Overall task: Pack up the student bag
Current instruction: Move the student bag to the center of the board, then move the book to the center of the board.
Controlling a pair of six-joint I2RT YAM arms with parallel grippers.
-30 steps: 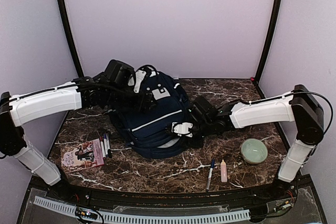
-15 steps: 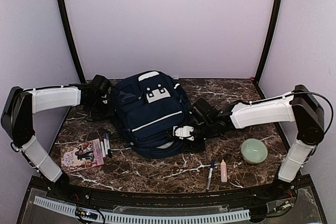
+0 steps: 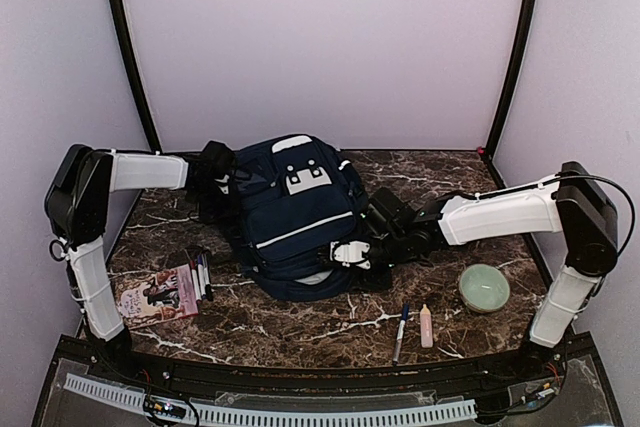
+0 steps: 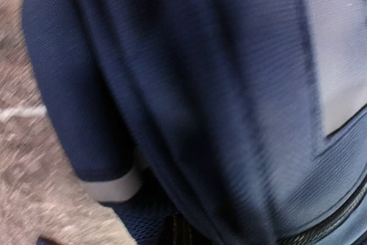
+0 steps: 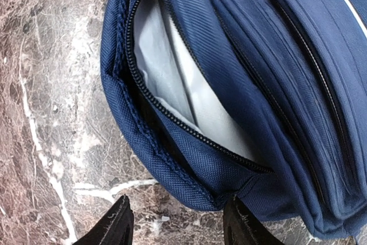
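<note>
Since student bag [image 3: 295, 217] lies mid-table [image 3: 300, 327], long axis back edge to front, I read open pocket [image 5: 172, 90] just ahead of right gripper [image 5: 179, 210], fingers half-spread, empty; left gripper [image 3: 215, 175] clamped closed at bag's left side.

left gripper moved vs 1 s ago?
Yes. The left gripper has shifted left, off the top of the backpack toward the left corner post, and now sits shut at its left side.
</note>
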